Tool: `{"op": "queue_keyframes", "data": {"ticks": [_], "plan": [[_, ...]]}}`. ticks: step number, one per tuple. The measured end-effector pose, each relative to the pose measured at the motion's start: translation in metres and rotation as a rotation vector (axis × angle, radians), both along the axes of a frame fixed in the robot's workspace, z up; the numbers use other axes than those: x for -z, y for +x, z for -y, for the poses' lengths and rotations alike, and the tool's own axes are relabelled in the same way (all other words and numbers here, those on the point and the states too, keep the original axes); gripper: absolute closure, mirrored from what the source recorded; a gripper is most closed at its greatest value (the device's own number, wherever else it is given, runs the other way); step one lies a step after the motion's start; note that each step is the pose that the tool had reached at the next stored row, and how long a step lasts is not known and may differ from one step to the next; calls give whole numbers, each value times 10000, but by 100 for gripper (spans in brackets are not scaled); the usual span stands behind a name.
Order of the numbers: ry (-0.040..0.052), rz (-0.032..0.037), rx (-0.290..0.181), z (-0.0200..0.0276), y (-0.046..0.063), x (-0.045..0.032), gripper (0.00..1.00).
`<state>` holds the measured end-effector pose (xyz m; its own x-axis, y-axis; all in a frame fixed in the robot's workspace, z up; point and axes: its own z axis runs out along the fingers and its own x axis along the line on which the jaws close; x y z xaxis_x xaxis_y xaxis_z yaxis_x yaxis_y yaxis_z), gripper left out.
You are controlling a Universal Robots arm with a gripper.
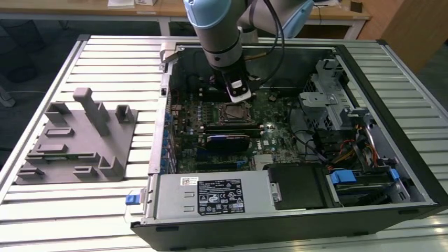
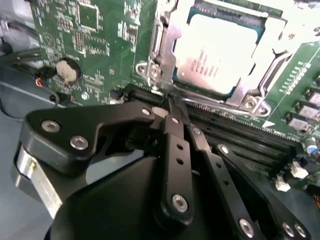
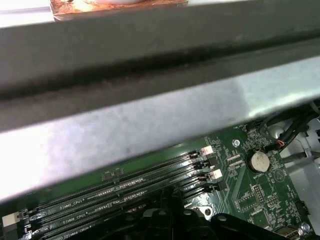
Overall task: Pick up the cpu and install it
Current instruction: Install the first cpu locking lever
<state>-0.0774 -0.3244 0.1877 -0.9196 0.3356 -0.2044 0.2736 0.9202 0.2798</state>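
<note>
The cpu (image 2: 216, 52), a pale silvery square, lies flat in the motherboard socket (image 1: 234, 111) with the metal socket frame (image 2: 165, 47) around its edges. My gripper (image 2: 170, 103) hangs just off the socket's side, over the black memory slots (image 2: 235, 132), and its black fingers are shut together with nothing between them. In the exterior view the gripper (image 1: 240, 97) sits low inside the open computer case (image 1: 392, 157), right behind the socket.
A grey plastic tray with upright posts (image 1: 77, 139) lies at the exterior view's left of the case. The case's metal wall (image 3: 150, 120) runs close by the wrist. A coin battery (image 3: 258, 161), the drive cage (image 1: 329, 100) and the power supply (image 1: 210, 197) surround the board.
</note>
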Motion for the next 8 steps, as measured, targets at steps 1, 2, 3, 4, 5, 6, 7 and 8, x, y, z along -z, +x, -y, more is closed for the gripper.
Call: {"op": "queue_keyframes", "data": {"ticks": [1, 2, 3, 4, 5, 6, 7, 8], "plan": [[-2, -1, 0, 1, 0, 0, 89], [-2, -1, 1, 1, 0, 0, 89], [-2, -1, 0, 0, 0, 0, 89], [-2, -1, 0, 1, 0, 0, 89], [-2, -1, 0, 1, 0, 0, 89], [-2, -1, 0, 1, 0, 0, 89], [-1, -1, 0, 1, 0, 0, 89], [-2, 0, 0, 1, 0, -1, 89]]}}
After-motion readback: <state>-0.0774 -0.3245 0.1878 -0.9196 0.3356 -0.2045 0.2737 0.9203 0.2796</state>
